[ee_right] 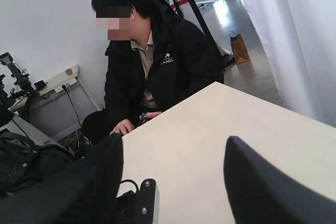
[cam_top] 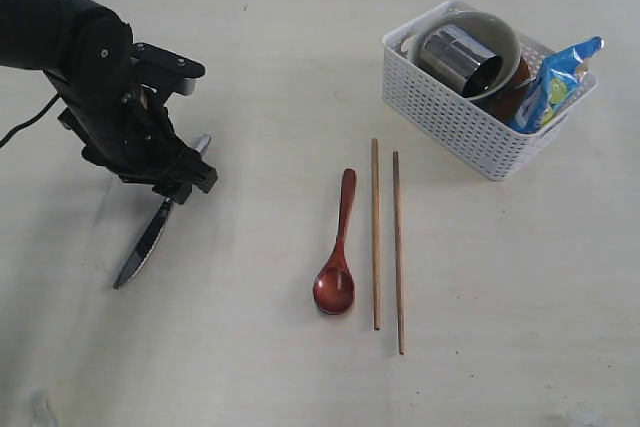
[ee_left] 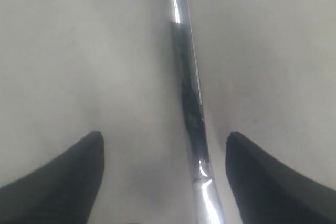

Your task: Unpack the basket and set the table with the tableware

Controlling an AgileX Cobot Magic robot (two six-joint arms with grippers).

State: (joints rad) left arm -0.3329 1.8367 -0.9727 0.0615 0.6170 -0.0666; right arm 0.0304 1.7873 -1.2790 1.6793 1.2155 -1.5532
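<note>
- Left end effector [cam_top: 185, 185]: released, its two fingers stand either side of the knife [cam_top: 148, 239] without touching it. The knife lies flat on the table [cam_top: 300, 67], far left, with the blade tip nearest the camera.
- Knife: stiff, thin polished steel, probably slippery and lying low against the table. The narrow handle between the fingers is the likely place to take hold, pinched across its width.
- Spoon [cam_top: 338, 257] and chopsticks [cam_top: 375, 237]: already laid out at centre, side by side and apart. They look like light, rigid wood and are best pinched mid-shaft.
- Basket [cam_top: 450, 117]: upper right, holding the steel cup [cam_top: 458, 55] on its side inside the cream bowl [cam_top: 505, 32], with a blue snack packet [cam_top: 555, 82] at the right end. The cup is hard and smooth, so its rim wall is the likely hold. The bowl is probably breakable and heavier.
- Left wrist view: it alone shows the bare gaps between the knife [ee_left: 191, 119] and each finger of the left end effector [ee_left: 164, 136]. The exterior view hides these behind the arm.
- Right wrist view: it alone shows the right end effector [ee_right: 173, 145], spread and empty, above the table's far part, and a seated person [ee_right: 152, 61] beyond it.
</note>
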